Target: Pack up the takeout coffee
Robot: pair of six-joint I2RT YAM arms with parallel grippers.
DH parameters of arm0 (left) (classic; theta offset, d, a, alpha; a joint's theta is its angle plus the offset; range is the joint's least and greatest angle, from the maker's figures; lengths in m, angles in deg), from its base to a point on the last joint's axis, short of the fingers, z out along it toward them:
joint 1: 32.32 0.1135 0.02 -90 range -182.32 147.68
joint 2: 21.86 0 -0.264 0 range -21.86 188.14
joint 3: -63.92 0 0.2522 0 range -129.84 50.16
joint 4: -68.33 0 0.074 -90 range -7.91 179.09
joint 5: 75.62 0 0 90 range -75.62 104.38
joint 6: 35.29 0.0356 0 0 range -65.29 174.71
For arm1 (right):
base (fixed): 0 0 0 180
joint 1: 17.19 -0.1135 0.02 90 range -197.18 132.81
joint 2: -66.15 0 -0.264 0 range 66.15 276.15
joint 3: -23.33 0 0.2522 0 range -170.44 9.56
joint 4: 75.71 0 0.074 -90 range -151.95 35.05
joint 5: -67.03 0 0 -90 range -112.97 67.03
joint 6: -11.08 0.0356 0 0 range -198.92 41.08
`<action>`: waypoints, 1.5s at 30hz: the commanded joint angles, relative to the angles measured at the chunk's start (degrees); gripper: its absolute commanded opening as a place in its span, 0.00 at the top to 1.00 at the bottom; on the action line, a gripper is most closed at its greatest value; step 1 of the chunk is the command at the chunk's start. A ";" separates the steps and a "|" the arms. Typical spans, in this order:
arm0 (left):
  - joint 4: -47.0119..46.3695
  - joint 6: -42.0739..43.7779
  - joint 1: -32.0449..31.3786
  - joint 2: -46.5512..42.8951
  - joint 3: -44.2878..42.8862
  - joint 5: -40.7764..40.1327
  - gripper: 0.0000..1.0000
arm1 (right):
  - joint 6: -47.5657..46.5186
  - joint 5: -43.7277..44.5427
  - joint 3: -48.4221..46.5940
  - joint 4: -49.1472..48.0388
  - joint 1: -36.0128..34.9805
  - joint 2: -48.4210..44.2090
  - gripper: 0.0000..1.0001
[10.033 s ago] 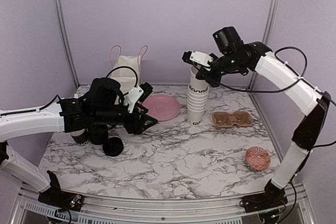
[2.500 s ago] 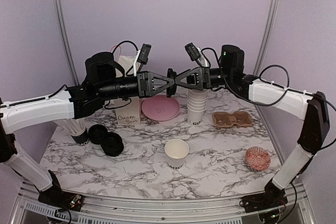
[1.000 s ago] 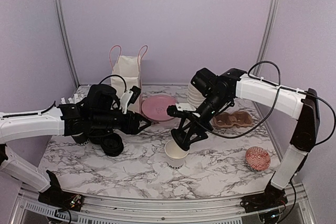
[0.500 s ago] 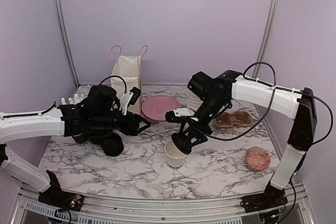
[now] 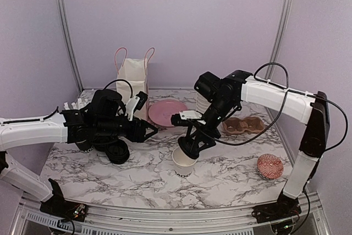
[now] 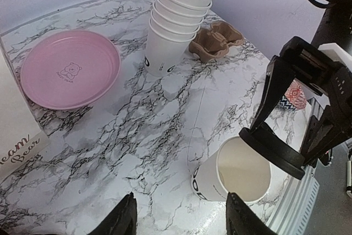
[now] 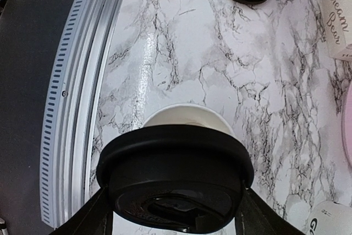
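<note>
An open white paper cup (image 5: 184,161) with black lettering stands upright at the table's middle front, with no lid on it. My right gripper (image 5: 192,142) is shut on a round black lid (image 7: 176,174) and holds it just above the cup's rim (image 7: 187,115), tilted and not seated. From the left wrist the same cup (image 6: 234,177) and lid (image 6: 272,149) show at lower right. My left gripper (image 5: 151,130) hovers to the cup's left, open, with nothing between its fingers (image 6: 127,221).
A stack of white cups (image 6: 176,26), a pink plate (image 5: 168,112) and a brown cardboard carrier (image 5: 245,125) sit at the back. The white bag with pink handles (image 5: 132,81) stands back left. Spare black lids (image 5: 116,152) lie left. A patterned bowl (image 5: 269,166) sits front right.
In the last second the right gripper has shifted the lid slightly over the cup; the left arm is still. Before that, both grippers met high above the plate and then came down.
</note>
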 commanded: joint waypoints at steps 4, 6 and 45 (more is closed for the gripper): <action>1.18 1.37 0.21 -1.44 -0.05 -0.42 0.45 | 1.30 3.06 -5.02 2.65 -0.71 -0.75 0.37; 1.21 1.39 0.21 -1.45 -0.02 -0.42 0.45 | 1.25 3.63 -5.03 2.94 -0.83 -0.30 0.38; 0.48 1.75 0.30 -0.93 1.88 -0.87 0.44 | 6.27 10.33 -6.76 2.94 -6.25 6.61 0.31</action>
